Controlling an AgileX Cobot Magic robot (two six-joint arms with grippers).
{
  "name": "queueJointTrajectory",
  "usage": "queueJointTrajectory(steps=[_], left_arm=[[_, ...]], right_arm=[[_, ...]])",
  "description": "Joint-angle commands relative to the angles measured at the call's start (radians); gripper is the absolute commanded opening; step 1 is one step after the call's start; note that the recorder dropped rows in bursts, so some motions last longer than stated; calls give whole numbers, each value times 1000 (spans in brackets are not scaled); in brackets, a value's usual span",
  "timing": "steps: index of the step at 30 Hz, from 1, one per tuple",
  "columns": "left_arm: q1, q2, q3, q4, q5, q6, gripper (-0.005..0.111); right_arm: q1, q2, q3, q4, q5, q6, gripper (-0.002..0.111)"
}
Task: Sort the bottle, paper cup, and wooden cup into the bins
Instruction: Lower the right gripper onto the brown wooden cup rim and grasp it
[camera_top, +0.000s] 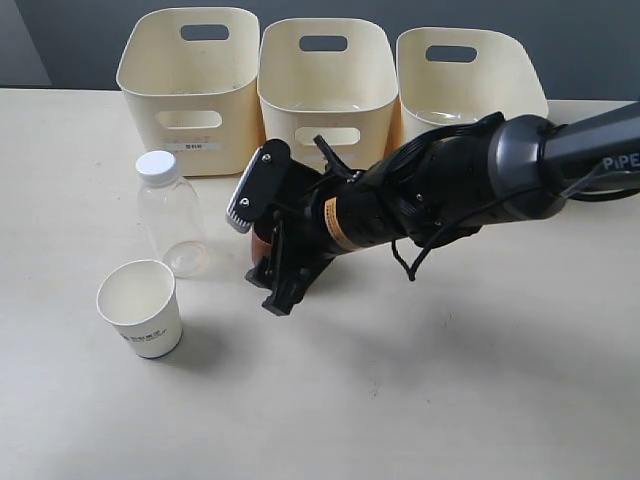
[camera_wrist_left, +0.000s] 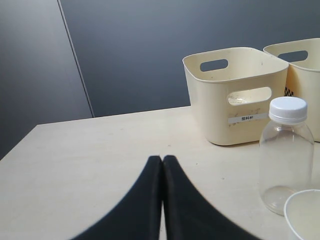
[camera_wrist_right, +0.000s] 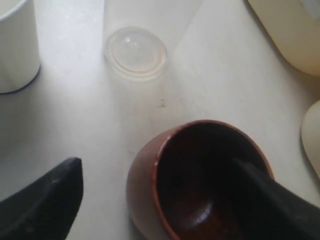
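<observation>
Centrally, the right gripper (camera_wrist_right: 155, 167) stands wide open astride the wall of the wooden cup (camera_wrist_right: 200, 195). One finger (camera_wrist_right: 270, 200) overlaps the cup's hollow, though whether it is inside or just above cannot be told. The other finger (camera_wrist_right: 45, 200) lies outside, clear of the wall. The wooden cup sits upright on the table (camera_top: 450, 390), near the bottle (camera_top: 170, 215), on its right in the exterior view. The bottle stands upright and capped. The paper cup (camera_top: 142, 308) stands mouth up just in front of the bottle. Three bins (camera_top: 300, 125) form a row behind the bottle. The left gripper (camera_wrist_left: 162, 159), its fingers (camera_wrist_left: 145, 200) pressed together on nothing, faces bare table.
</observation>
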Motion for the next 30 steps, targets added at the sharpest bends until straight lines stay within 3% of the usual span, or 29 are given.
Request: queueJointTrajectory(steps=[1, 30], left_arm=[[0, -5, 2, 0, -7, -1, 0], [0, -5, 2, 0, -7, -1, 0]], right_arm=[[-5, 1, -4, -1, -19, 5, 75], [-5, 42, -4, -1, -8, 27, 73]])
